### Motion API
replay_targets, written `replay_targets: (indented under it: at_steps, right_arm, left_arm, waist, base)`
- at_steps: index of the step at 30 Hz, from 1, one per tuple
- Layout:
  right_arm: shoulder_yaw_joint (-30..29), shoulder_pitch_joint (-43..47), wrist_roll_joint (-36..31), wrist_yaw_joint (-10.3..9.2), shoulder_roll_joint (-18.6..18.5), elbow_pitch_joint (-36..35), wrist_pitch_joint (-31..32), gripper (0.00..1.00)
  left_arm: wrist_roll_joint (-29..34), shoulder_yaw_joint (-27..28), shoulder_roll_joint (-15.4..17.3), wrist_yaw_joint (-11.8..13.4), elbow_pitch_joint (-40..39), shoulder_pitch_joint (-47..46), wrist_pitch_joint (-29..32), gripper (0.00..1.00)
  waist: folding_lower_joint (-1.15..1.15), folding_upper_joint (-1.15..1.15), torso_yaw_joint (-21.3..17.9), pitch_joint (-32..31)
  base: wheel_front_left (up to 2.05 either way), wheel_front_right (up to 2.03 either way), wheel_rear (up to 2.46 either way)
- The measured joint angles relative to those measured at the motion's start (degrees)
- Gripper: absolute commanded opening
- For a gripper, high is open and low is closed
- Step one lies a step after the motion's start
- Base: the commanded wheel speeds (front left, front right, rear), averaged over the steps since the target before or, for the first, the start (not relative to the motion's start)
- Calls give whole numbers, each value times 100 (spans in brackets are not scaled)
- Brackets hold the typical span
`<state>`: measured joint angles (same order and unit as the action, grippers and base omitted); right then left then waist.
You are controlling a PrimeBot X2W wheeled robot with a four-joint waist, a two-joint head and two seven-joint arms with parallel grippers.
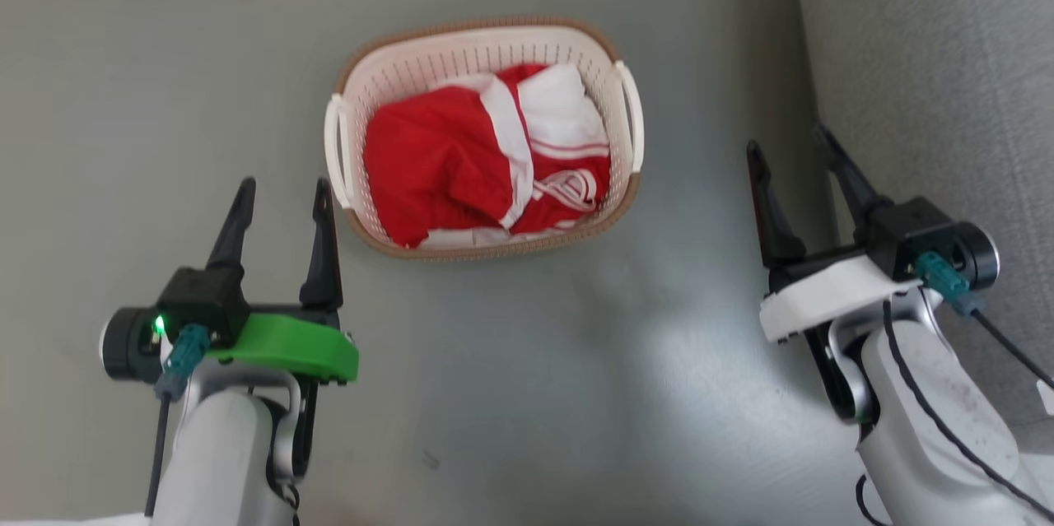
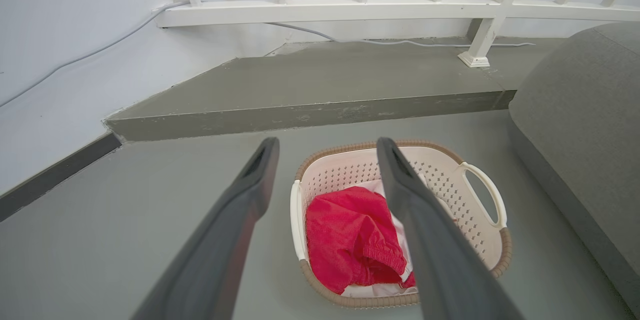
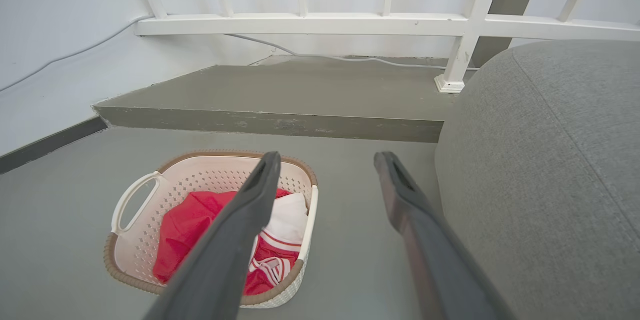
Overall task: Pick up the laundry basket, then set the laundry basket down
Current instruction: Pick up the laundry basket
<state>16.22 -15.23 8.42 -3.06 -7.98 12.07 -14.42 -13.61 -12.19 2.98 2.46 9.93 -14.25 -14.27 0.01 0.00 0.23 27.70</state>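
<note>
Laundry basket (image 1: 461, 61) sits upright on the grey floor (image 1: 527, 394) w/ a bundle of red-and-white clothes (image 1: 445, 164) inside, and both its white side handles are free. Left claw (image 1: 285, 184) is right by the basket's left handle, near the front-left corner, fingers spread apart w/ nothing btwn them. Can't tell if its inner finger actually touches the handle, looks v close tho. Right claw (image 1: 786, 139) is well off the basket's right side, also spread wide & empty, sitting btwn the basket and a grey fabric sofa (image 1: 930, 57). Beyond the basket's far side there's a low concrete step (image 2: 310, 84), then a white railing (image 2: 350, 9) w/ a pale cable (image 2: 90, 52) along the wall behind it.
</note>
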Motion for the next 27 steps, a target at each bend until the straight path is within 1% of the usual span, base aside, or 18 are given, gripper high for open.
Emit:
replay_targets:
  at_steps: [12,17,23,27]
  right_arm:
    - [-45,-732,-42,-5,55,33,2,100]
    - [-105,-1177,-42,-4,66,148,70,100]
    - [-116,-1779,-40,20,100,404,248,100]
    - [-116,-2152,-21,85,120,803,341,100]
  left_arm:
    - [-1,7,-15,-102,163,-705,-18,100]
    - [-1,-29,-22,-230,372,-1217,15,100]
    - [-33,-32,-27,-354,710,-1908,209,100]
    - [-33,-103,-27,-499,1126,-2375,346,100]
  waist:
    - [0,0,2,897]
    - [0,0,23,1272]
    - [0,0,65,1719]
    - [0,0,91,1999]
  base:
    - [0,0,0]
    - [0,0,0]
    - [0,0,0]
    - [0,0,0]
